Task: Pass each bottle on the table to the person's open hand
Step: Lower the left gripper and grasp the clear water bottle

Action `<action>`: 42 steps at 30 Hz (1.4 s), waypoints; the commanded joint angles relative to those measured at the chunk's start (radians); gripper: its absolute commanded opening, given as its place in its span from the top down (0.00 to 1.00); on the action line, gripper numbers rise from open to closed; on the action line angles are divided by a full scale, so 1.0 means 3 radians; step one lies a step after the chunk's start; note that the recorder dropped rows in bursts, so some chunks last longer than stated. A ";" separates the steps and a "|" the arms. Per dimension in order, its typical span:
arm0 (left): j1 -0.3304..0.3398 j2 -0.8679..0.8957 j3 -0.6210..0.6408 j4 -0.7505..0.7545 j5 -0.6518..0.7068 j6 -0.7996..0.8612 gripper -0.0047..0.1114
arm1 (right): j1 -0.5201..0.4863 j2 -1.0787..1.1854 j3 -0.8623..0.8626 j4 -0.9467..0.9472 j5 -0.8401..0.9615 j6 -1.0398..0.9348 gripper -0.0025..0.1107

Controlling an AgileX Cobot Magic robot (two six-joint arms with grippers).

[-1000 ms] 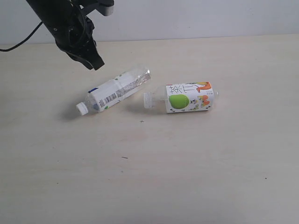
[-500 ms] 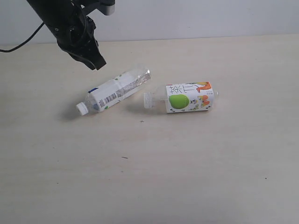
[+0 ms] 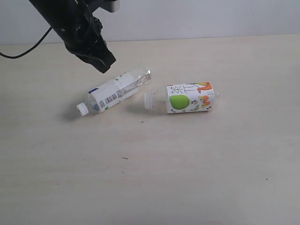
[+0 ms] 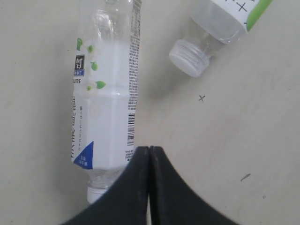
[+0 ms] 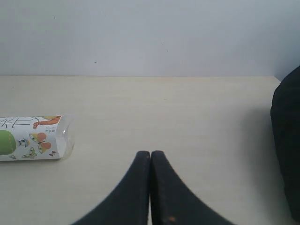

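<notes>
The table (image 3: 197, 178) first: in the exterior view we count just two bottles on it, and neither has budged over the last second. No open hand shows in any view.

What did change is the left gripper (image 3: 106, 64). It's slid toward 3 o'clock and now hangs just off the 11 o'clock side of the white-label bottle (image 3: 115, 91), with its fingers pressed together and nothing in them.

That bottle lies on its side around 10 o'clock from the table's middle, its white cap (image 3: 82, 109) pointing to 8 o'clock. The short apple-label bottle (image 3: 188, 97) lies around 2 o'clock, cap toward 9.

The right gripper (image 5: 150, 159) is closed up and empty too.

Our read is that the left arm's lining up on the white-label one, but its jaws have to spread first.
</notes>
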 commanded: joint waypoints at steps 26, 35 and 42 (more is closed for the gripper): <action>-0.0001 -0.0315 0.0736 -0.0462 -0.0823 0.0167 0.96 | -0.0015 -0.0020 0.0014 -0.0015 -0.0036 -0.0016 0.98; -0.0001 -0.0315 0.0587 -0.0450 -0.0766 0.0218 0.70 | -0.0015 -0.0020 0.0014 -0.0015 -0.0043 -0.0016 0.98; -0.0016 -0.0076 -0.0093 -0.0083 -0.0470 -0.0220 0.31 | -0.0015 -0.0020 0.0014 -0.0015 -0.0043 -0.0016 0.98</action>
